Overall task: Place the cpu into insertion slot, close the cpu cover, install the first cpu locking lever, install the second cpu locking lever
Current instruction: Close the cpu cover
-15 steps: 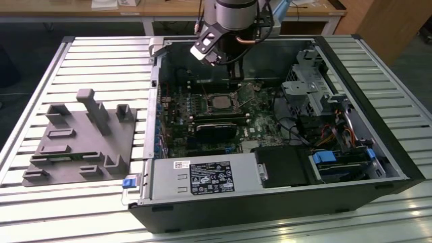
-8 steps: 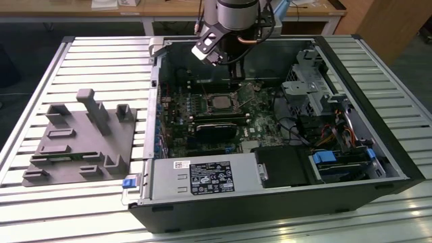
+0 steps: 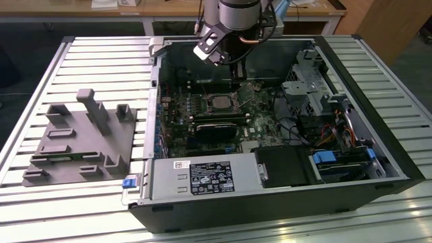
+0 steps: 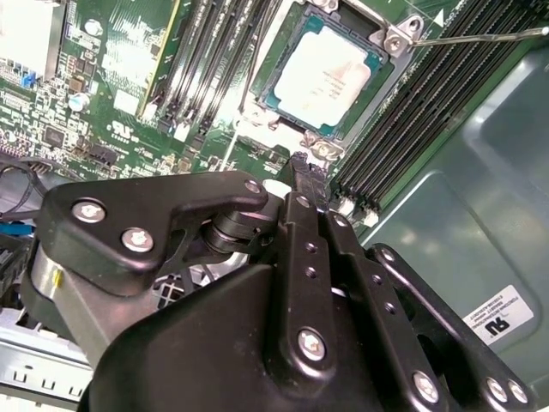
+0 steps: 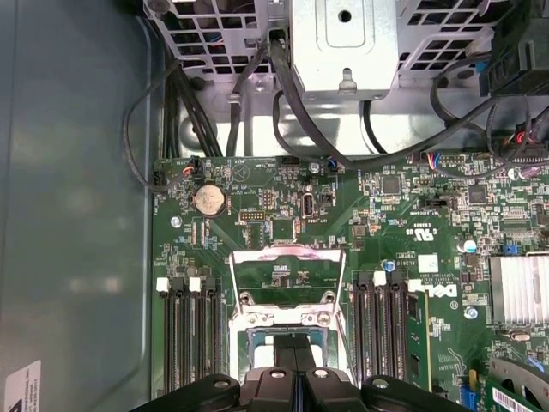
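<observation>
**Chip seated, cover open, gripper shut over the socket**

A slatted tabletop (image 3: 101,55) carries an open computer case (image 3: 270,212) and, toward the exterior view's left, a grey moulded fixture (image 3: 74,147). The arm (image 3: 236,12) reaches down into the case over the green motherboard (image 5: 257,197). Its gripper (image 4: 306,172) has its fingers pressed together with nothing between them, tips just beside the insertion slot (image 4: 273,90). The cpu cover (image 5: 238,283) is swung open, with board showing through its window. The cpu (image 4: 322,73) lies flat in the slot, pale face up.
</observation>
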Robot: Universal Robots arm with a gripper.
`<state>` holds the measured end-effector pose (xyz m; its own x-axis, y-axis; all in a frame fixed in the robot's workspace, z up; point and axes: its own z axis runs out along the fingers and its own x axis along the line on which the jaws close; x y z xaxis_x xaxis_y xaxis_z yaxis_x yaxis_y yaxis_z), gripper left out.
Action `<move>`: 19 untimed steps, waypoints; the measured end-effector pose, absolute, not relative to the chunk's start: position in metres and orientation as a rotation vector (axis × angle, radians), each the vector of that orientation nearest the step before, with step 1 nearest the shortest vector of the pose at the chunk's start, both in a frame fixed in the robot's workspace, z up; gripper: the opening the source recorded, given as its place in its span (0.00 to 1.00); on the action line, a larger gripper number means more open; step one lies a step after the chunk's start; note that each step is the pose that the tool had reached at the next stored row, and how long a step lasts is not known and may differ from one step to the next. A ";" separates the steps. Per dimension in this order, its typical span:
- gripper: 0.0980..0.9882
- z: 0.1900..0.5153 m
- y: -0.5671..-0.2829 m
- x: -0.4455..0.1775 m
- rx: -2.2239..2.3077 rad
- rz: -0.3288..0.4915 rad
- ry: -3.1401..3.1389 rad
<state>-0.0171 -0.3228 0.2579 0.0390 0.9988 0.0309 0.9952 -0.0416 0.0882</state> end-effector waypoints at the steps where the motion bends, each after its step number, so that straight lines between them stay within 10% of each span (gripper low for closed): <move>1: 0.01 0.258 -0.323 -0.017 2.233 0.129 2.145; 19: 0.01 0.258 -0.323 -0.009 2.233 0.130 2.145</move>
<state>-0.0089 -0.3228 0.2579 0.0390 0.9988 0.0310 0.9952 -0.0416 0.0883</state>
